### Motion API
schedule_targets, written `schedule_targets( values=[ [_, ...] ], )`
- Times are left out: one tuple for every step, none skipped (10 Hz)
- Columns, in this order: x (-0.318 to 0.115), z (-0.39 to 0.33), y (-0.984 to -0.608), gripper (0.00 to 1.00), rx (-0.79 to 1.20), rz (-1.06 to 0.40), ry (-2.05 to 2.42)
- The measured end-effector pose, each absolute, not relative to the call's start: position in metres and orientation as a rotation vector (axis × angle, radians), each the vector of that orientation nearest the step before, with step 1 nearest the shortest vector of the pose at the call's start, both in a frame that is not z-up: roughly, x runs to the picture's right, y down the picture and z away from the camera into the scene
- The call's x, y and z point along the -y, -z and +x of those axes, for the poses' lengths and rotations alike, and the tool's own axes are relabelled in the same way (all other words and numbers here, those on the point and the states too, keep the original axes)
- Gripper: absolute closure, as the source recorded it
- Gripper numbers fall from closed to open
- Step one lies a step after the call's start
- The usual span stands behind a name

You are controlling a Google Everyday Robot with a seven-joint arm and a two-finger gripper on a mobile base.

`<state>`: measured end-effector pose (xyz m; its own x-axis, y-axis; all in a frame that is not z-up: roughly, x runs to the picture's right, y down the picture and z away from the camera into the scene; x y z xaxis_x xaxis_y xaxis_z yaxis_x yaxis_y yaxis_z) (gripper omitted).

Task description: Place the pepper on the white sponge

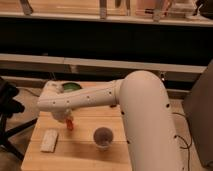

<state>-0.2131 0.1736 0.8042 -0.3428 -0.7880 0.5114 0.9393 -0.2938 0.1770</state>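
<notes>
The small red-orange pepper (70,124) hangs from the end of my white arm, just above the wooden table (80,150). My gripper (67,119) is shut on its upper end, mostly hidden under the arm's wrist. The white sponge (49,140), a flat off-white pad, lies on the table down and to the left of the pepper, a short gap away. The pepper does not touch the sponge.
A dark cup (103,136) stands on the table to the right of the pepper. A green object (70,86) sits at the table's back edge behind the arm. A black chair (7,107) is at the left. Shelving runs behind.
</notes>
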Motion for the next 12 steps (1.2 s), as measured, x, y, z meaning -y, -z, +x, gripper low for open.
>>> schedule_targets(
  values=[
    [-0.176, -0.222, -0.801, 1.00, 0.545, -0.381, 1.868],
    [-0.179, -0.230, -0.799, 1.00, 0.552, -0.374, 1.877],
    [-0.181, -0.233, -0.796, 1.00, 0.559, -0.373, 1.882],
    [-0.183, -0.232, -0.797, 1.00, 0.563, -0.375, 1.889],
    [-0.186, -0.229, -0.797, 1.00, 0.565, -0.376, 1.898],
    [-0.189, -0.230, -0.794, 1.00, 0.573, -0.371, 1.904],
    [-0.192, -0.231, -0.791, 1.00, 0.581, -0.364, 1.911],
    [-0.193, -0.233, -0.789, 1.00, 0.586, -0.357, 1.913],
    [-0.193, -0.237, -0.788, 1.00, 0.591, -0.353, 1.916],
    [-0.196, -0.243, -0.786, 1.00, 0.603, -0.347, 1.925],
    [-0.196, -0.244, -0.786, 1.00, 0.606, -0.346, 1.926],
    [-0.197, -0.243, -0.785, 1.00, 0.608, -0.344, 1.930]
  ],
)
